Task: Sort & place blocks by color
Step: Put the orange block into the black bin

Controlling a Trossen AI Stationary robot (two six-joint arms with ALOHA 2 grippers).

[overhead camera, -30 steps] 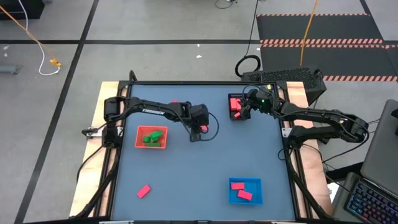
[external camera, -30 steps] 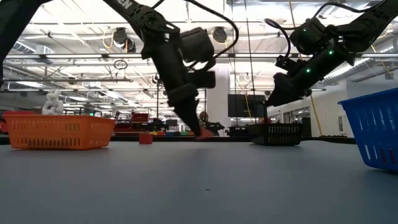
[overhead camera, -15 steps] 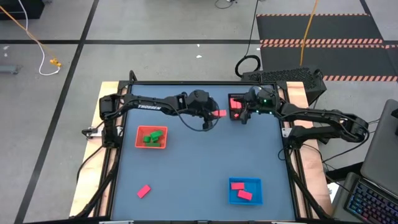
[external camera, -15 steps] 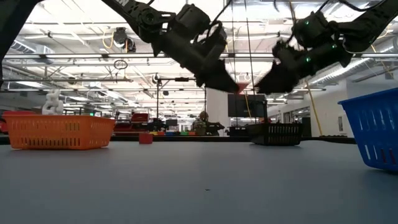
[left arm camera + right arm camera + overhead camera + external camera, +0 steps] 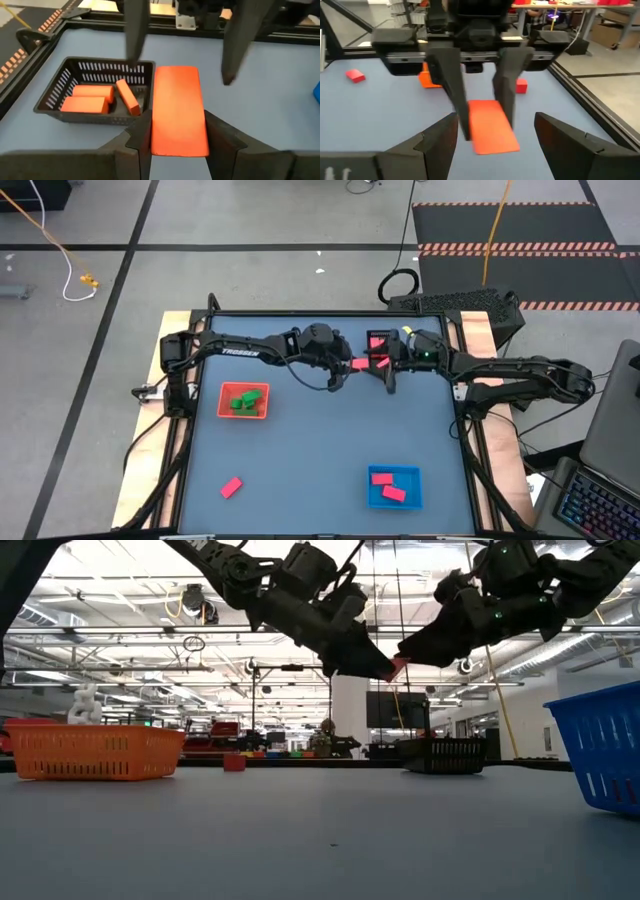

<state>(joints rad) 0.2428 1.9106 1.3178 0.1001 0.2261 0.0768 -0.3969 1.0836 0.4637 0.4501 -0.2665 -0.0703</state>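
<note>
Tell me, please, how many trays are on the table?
3: an orange tray on the left side, a blue tray at the right front, and a black tray at the back by the grippers. None seems hidden.

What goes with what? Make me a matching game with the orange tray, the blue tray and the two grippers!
1. orange tray
2. blue tray
3. left gripper
4. right gripper

A. open, a finger on each side of the raised block
B. green blocks inside
C. shut on the raised block
D. two reddish blocks inside

Pairs: 1-B, 2-D, 3-C, 4-A
</note>
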